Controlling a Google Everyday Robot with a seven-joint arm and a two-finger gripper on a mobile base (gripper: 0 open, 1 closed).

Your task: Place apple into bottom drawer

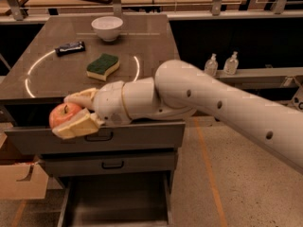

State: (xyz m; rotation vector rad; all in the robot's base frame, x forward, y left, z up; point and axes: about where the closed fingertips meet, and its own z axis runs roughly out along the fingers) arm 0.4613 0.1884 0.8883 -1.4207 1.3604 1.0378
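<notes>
The claw (pixel 66 115) is hanging just past the desk's (pixel 156 41) front edge, near its front-left corner, in front of the top drawer's (pixel 142 135) flat grey face. Its two pale, wedge-shaped fingers (pixel 78 126) are gripping the apple (pixel 57 112) from the front and back, so the claw is closed around the fruit. The apple is round, smooth and red-orange, with a short stem pointing up. It is sitting in the air, clear of the desk top and well above the bottom drawer (pixel 116 205). That drawer is standing pulled out, a wide shallow tray with a dark floor and thin grey walls. The middle drawer (pixel 142 163) is showing a black handle on its front. The arm (pixel 222 105) is reaching in from the right, thick, rounded and matte white.

On the dull brown desk top, a wavy green sponge (pixel 103 66) is lying near the middle, a glossy black bar (pixel 70 48) toward the left edge, and a smooth white bowl (pixel 107 27) near the back edge. A cardboard box (pixel 19 181) is sitting on the floor at left.
</notes>
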